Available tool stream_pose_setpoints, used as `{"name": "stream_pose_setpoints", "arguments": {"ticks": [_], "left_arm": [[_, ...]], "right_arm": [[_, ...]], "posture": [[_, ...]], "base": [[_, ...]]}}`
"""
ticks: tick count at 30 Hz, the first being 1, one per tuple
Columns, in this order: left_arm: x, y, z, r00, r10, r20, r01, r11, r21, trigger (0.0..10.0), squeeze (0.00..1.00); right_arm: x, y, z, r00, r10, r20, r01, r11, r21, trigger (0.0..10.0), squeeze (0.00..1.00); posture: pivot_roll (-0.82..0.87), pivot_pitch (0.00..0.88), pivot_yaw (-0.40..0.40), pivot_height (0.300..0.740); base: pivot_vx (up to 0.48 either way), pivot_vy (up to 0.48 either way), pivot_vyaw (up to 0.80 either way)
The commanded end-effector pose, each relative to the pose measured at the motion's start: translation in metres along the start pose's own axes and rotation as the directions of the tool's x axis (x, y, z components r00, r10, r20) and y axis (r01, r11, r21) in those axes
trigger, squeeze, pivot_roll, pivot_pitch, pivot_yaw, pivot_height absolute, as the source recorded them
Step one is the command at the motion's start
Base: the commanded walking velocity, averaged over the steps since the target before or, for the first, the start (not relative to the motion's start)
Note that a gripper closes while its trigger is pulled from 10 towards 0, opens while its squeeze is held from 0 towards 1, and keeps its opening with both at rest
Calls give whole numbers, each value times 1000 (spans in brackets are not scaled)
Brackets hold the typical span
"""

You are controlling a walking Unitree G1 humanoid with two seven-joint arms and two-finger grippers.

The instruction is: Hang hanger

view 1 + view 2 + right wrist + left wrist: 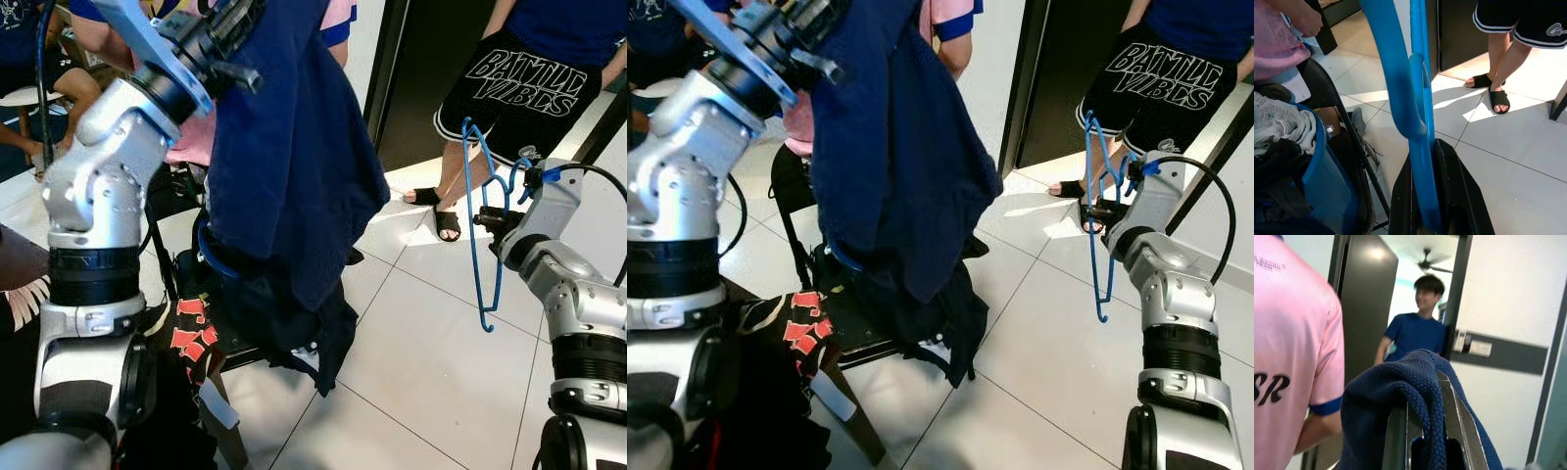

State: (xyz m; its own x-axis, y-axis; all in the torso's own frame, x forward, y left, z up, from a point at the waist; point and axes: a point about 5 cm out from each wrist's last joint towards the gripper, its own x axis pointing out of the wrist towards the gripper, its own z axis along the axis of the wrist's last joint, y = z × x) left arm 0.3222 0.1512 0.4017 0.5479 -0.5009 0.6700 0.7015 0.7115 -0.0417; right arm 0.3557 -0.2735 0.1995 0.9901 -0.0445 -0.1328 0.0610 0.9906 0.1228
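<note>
My left gripper (235,34) is raised high at the upper left and is shut on a dark blue knitted garment (284,166), which hangs down over a chair. In the left wrist view the knit cloth (1415,396) drapes over both fingers. My right gripper (490,217) is on the right, shut on a blue plastic hanger (482,230) that hangs upright in the air over the floor. The right wrist view has the blue hanger (1418,147) clamped between the black fingers (1459,196).
A black folding chair (186,294) holds a blue basket (1317,161) with clothes and dark garments. A person in black shorts and sandals (519,88) stands at a doorway behind the hanger. A person in a pink shirt (1288,357) is close behind the garment. White tiled floor (431,352) lies below.
</note>
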Motion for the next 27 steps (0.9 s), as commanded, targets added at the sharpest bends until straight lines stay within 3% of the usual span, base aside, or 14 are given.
{"name": "stream_pose_setpoints", "arguments": {"ticks": [1,5,7,8,9,10,12,13,14,15,20,24,26,27], "left_arm": [[-2,0,7,1000,9,27,-8,1000,-30,0,0],[-22,22,-11,993,98,-61,-98,995,6,235,0],[-22,22,-11,993,98,-61,-98,995,6,235,0],[-40,35,-27,976,152,-157,-140,986,87,667,0],[-40,35,-27,976,152,-157,-140,986,87,667,0],[-67,50,-54,927,216,-306,-151,963,223,863,0],[-67,50,-54,927,216,-306,-151,963,223,863,0],[-97,61,-79,861,280,-425,-147,937,318,1294,0],[-97,61,-79,861,280,-425,-147,937,318,1294,0],[-119,65,-95,804,319,-502,-130,918,375,1294,0],[-133,67,-105,765,347,-542,-117,903,413,1373,0],[-128,79,-95,752,458,-474,-163,826,539,627,0],[-128,79,-95,752,458,-474,-163,826,539,627,0],[-123,81,-90,758,481,-440,-181,804,567,1686,0]], "right_arm": [[1,0,1,1000,-7,15,6,1000,17,10000,0],[1,0,1,1000,-5,16,5,1000,17,10000,0],[1,0,1,1000,-5,16,5,1000,17,10000,0],[1,0,1,1000,-5,15,5,1000,16,10000,0],[1,0,1,1000,-5,15,5,1000,16,10000,0],[1,0,0,1000,-5,15,4,1000,16,10000,0],[1,0,0,1000,-5,15,4,1000,16,10000,0],[1,-1,1,1000,-4,14,4,1000,15,10000,0],[1,-1,1,1000,-4,14,4,1000,15,10000,0],[1,-1,1,1000,-4,13,4,1000,14,10000,0],[1,-1,1,1000,-4,12,4,1000,13,10000,0],[1,-2,1,1000,-4,12,4,1000,11,10000,0],[1,-2,1,1000,-4,12,4,1000,11,10000,0],[1,-2,1,1000,-4,12,4,1000,11,10000,0]], "posture": [[-30,0,-25,740],[-30,0,-24,740],[-30,0,-24,740],[-32,0,-23,740],[-32,0,-23,740],[-29,1,-27,740],[-29,1,-27,740],[-29,6,-32,740],[-29,6,-32,740],[-28,7,-32,740],[-28,9,-35,740],[-29,9,-35,740],[-29,9,-35,740],[-31,10,-34,740]], "base": [[0,0,0],[0,0,0],[0,0,0],[0,0,0],[0,0,0],[0,0,0],[0,0,0],[0,0,0],[0,0,0],[0,0,0],[0,0,0],[0,0,0],[0,0,0],[0,0,0]]}}
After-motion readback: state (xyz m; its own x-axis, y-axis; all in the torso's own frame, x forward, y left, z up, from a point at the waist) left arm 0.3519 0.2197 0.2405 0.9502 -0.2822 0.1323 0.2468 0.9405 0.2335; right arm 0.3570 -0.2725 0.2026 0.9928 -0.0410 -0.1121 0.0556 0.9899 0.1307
